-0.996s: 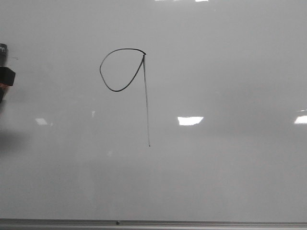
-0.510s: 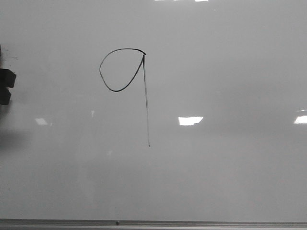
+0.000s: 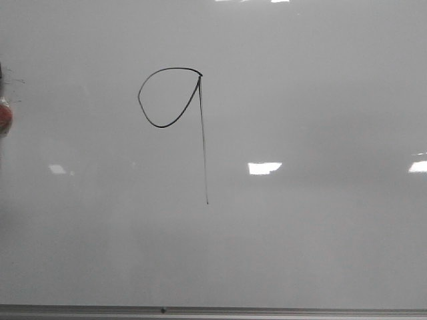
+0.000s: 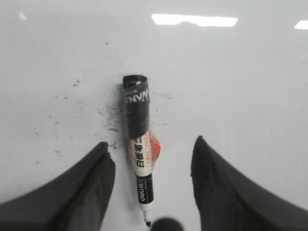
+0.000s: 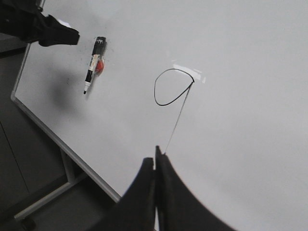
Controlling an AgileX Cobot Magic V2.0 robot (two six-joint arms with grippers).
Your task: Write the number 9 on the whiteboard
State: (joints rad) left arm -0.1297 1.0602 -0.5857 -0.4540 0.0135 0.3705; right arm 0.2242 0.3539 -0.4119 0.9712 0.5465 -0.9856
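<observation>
The number 9 point(image 3: 203, 147) is drawn in thin black line on the whiteboard point(image 3: 300, 100), a teardrop loop with a long straight tail. It also shows in the right wrist view point(image 5: 180, 116). A black-and-white marker point(image 4: 139, 144) with a red spot lies loose on the board, its tip bare. My left gripper point(image 4: 150, 142) is open, with the marker between its fingers and touching neither. My right gripper point(image 5: 156, 155) is shut and empty, well away from the tail. The marker point(image 5: 91, 67) lies off to one side of the loop.
Faint dark smudges point(image 4: 108, 120) dot the board around the marker. The grey metal edge strip point(image 3: 213, 311) runs along the near side. In the right wrist view the board's edge point(image 5: 57, 139) and a stand leg point(image 5: 67, 168) show, with dark floor beyond.
The dark shape of my left gripper at the left edge of the front view has moved out of view. A red spot now shows there. The 9 is unchanged.
</observation>
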